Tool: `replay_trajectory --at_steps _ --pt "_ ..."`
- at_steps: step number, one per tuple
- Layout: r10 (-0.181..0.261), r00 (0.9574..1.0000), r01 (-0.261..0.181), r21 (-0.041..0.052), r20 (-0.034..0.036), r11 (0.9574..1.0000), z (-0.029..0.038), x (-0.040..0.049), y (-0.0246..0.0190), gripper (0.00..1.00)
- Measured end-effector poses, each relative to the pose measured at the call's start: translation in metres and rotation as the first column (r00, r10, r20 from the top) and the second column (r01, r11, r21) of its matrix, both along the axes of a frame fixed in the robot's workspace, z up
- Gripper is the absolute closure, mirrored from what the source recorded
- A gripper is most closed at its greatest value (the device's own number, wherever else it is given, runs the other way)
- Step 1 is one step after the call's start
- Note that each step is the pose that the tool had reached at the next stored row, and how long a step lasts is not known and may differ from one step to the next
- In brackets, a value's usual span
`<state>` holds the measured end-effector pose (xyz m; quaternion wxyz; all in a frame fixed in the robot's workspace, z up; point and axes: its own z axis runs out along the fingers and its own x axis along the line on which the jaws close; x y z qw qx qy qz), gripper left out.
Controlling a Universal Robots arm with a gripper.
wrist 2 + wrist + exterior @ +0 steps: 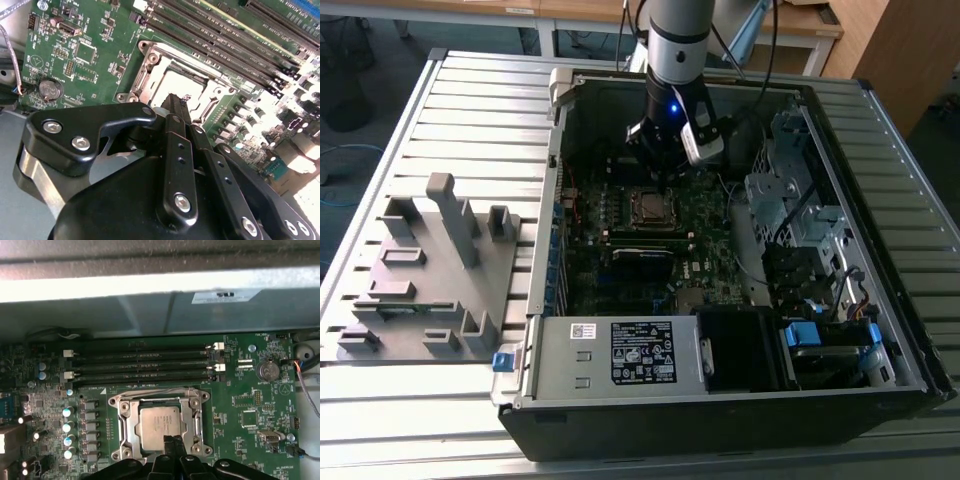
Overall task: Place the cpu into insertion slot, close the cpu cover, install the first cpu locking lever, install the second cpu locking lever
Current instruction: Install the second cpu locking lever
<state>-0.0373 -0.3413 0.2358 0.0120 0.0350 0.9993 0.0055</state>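
Well-lit exterior view, the computer case (720, 260) interior somewhat darker but visible. In the second wrist view, harsh glare whitens the circuit board (295, 145) at one edge. In the first wrist view, an overexposed case wall (150, 285) looks blurred

The one green circuit board (240, 410) in the first wrist view carries four long black memory slots (142, 360), one round silver coin battery (267, 371) and one square silver-grey cpu (159, 421). The exterior view shows one open black computer case (720, 425), with one grey moulded plastic fixture tray (420, 290) at its nine o'clock.
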Motion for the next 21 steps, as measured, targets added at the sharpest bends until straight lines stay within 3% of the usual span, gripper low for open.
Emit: replay_trajectory --at_steps 16,21 --pt "0.000 1.0000 0.000 0.0003 0.0003 1.0000 -0.0004 -0.0002 -0.0249 0.90" --pt "0.000 1.0000 0.000 0.0005 0.0053 1.0000 -0.0017 -0.0052 -0.0280 0.90"
